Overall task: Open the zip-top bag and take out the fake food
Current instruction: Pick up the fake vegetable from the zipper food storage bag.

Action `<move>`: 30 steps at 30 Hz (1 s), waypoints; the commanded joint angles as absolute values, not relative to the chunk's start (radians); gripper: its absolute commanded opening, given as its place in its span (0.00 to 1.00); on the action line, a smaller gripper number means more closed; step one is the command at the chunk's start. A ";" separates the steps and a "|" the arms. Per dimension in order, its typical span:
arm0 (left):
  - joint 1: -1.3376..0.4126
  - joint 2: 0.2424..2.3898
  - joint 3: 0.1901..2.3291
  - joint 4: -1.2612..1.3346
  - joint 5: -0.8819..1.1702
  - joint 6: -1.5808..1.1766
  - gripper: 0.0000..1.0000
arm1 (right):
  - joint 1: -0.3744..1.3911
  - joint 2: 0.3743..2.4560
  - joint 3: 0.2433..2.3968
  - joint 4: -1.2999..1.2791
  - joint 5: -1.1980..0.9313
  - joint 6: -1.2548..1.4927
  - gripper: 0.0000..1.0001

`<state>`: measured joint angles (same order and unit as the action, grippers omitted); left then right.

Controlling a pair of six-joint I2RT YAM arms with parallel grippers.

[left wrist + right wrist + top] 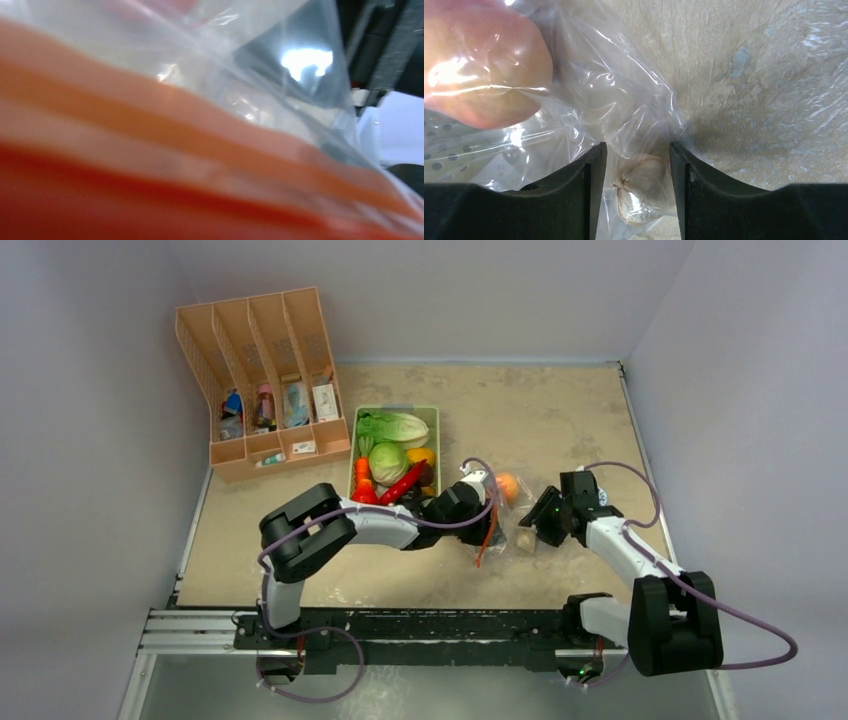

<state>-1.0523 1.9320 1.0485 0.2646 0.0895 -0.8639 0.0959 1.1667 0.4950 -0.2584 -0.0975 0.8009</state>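
1. Progress looks partial: the cabbage [388, 462], chili [402, 483] and carrot [362, 473] lie in the tray [437, 430], so I judge them already out.
2. The zip-top bag [510, 518] lies on the table [580, 420] between the two arms, just right of the tray. The peach [479, 70] and the beige piece [639, 185] are inside its plastic.
3. The right gripper [638, 150] has its jaws part open, astride the bagged beige piece, with no clear squeeze.
4. The left gripper [470, 490] is at the bag's left edge. Its wrist view is filled by the blurred zip strip [150, 150], but its jaws stand part open.
5. Whether the zip is parted cannot be told.
6. Left to do, in my judgement: get the peach and the beige piece out.
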 commanded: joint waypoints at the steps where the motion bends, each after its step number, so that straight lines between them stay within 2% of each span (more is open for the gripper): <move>1: -1.063 1.928 1.050 0.463 0.169 -0.916 0.39 | 0.097 1.169 0.487 -0.227 -0.152 0.802 0.53; 8: -1.063 1.976 0.982 0.699 0.233 -1.030 0.41 | 0.097 1.224 0.472 -0.166 -0.269 0.811 0.52; 17: -1.063 1.954 0.968 0.490 0.073 -0.970 0.41 | 0.097 1.174 0.480 -0.228 -0.248 0.828 0.52; 23: -1.063 1.867 0.930 0.381 -0.033 -0.937 0.41 | 0.097 1.124 0.506 -0.308 -0.138 0.833 0.52; 27: -1.066 1.815 0.904 0.340 -0.164 -0.947 0.38 | 0.097 1.110 0.520 -0.342 -0.110 0.847 0.51; 30: -1.066 1.855 0.948 0.284 -0.159 -0.930 0.32 | 0.097 1.127 0.542 -0.365 -0.093 0.835 0.51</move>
<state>-1.0603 1.8637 0.9134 0.3492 -0.0795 -0.9661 0.0959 1.1233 0.4889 -0.3054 -0.1471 0.8288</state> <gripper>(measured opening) 0.360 0.514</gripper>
